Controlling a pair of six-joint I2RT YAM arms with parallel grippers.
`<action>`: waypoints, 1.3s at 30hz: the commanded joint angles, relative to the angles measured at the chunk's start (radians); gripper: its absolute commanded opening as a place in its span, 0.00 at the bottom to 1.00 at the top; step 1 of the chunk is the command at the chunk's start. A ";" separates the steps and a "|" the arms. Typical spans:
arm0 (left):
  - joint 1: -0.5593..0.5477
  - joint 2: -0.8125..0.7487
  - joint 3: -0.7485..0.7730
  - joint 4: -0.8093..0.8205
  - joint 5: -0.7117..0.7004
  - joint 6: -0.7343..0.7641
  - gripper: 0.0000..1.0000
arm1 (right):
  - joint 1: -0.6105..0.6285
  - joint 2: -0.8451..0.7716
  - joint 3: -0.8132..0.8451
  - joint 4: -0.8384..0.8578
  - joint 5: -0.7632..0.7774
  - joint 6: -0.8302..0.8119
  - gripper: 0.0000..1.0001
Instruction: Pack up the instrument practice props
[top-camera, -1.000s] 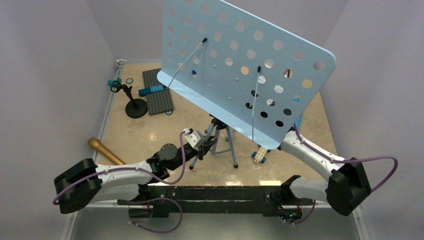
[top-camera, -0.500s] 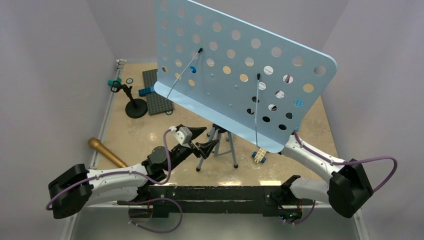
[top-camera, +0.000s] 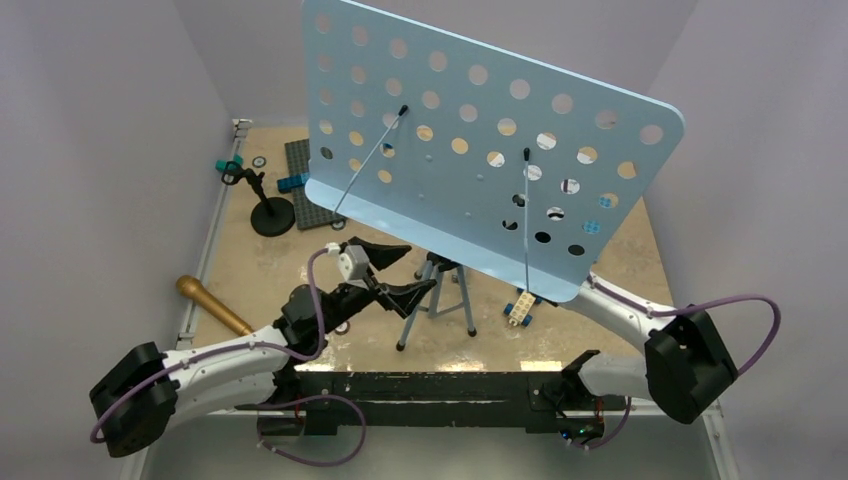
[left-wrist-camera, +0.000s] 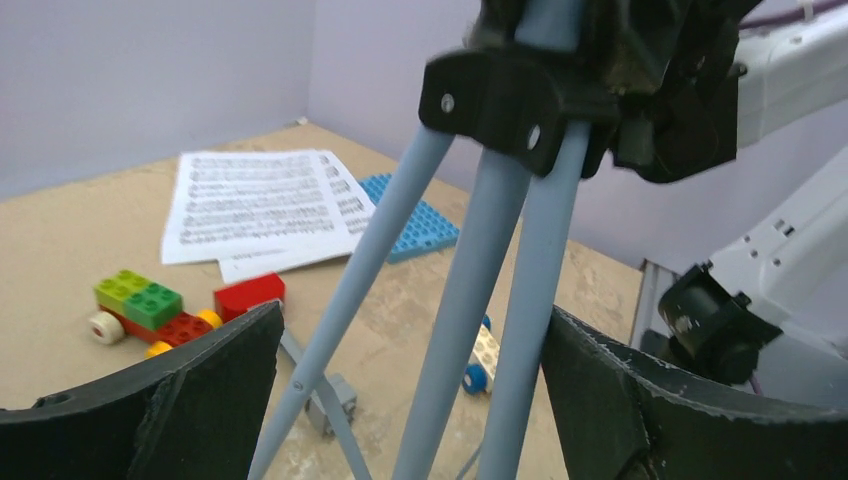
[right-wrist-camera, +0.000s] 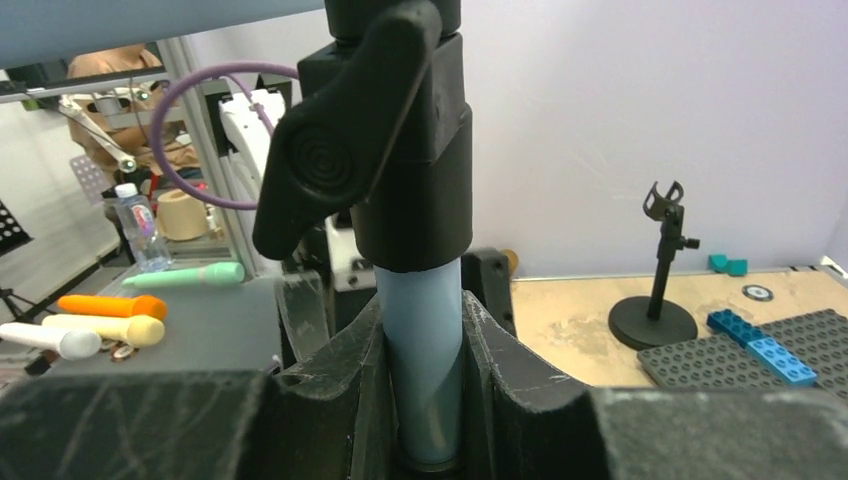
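Note:
The light-blue perforated music stand is upright on its tripod in mid table. My left gripper is open, and the tripod legs stand between its fingers without touching them. My right gripper is shut on the stand's pale blue pole, just below the black clamp knob; the desk hides it in the top view. White sheet-music pages lie on the table behind the tripod. The gold-brown toy microphone lies at the left. The small black mic stand is at the back left.
A grey studded baseplate carrying a blue brick lies beside the mic stand. A blue baseplate, a coloured brick car and a white wheeled brick lie around the tripod. Purple walls enclose the table.
My left gripper has opened off the tripod leg and risen a little. The stand's desk has turned slightly. The right gripper's hold is unchanged.

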 joint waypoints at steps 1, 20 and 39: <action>0.034 0.101 0.046 0.070 0.227 -0.079 1.00 | 0.007 0.060 -0.084 -0.079 -0.176 0.225 0.00; 0.077 0.402 0.080 0.324 0.337 -0.107 0.90 | -0.026 0.033 -0.133 -0.090 -0.245 0.206 0.00; 0.032 0.408 -0.048 0.356 0.203 -0.144 1.00 | -0.021 -0.073 -0.074 -0.215 -0.209 0.179 0.00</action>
